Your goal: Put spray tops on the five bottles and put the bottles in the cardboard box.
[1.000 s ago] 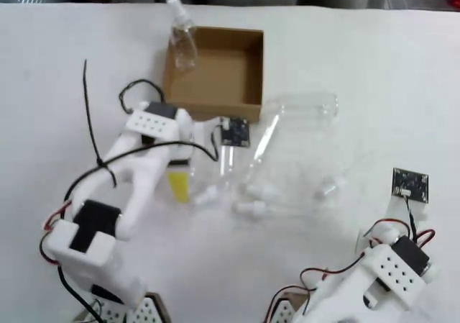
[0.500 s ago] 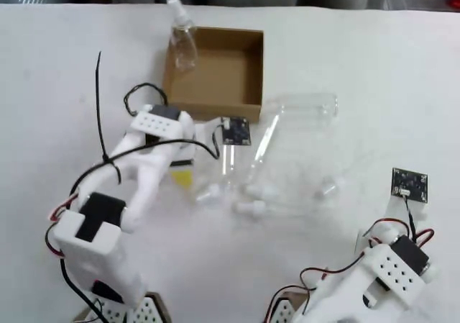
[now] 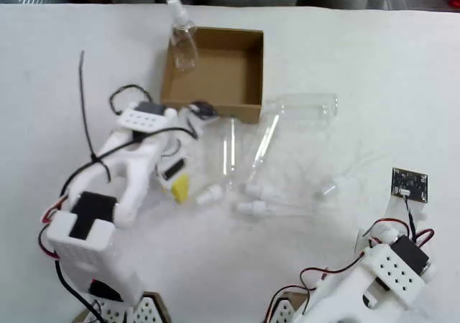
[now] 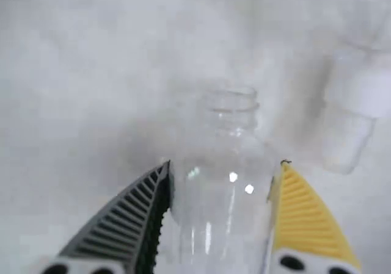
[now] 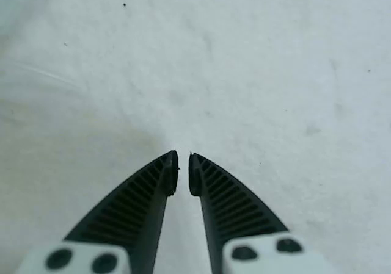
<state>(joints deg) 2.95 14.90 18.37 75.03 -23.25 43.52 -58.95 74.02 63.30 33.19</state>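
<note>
My left gripper [image 4: 223,170] is shut on a clear uncapped bottle [image 4: 227,130], whose open neck points away past the fingertips. In the high view the left gripper [image 3: 176,179] sits left of the loose parts, in front of the cardboard box [image 3: 212,108]. A bottle with a spray top [image 3: 181,39] stands at the box's far left corner. Three clear bottles [image 3: 230,149] [image 3: 263,139] [image 3: 305,107] lie on the table right of the gripper. Several spray tops [image 3: 208,194] [image 3: 251,208] [image 3: 328,190] lie nearby; one spray top [image 4: 354,118] lies beside the yellow finger. My right gripper [image 5: 183,167] is shut over bare table.
The white table [image 3: 374,71] is open to the right of the box and along the far left. The right arm [image 3: 392,269] rests at the near right corner. The left arm's black cables [image 3: 90,132] loop above the table on the left.
The left arm has swung its wrist to the left, away from the lying bottles, and its gripper has turned. The right arm has kept still.
</note>
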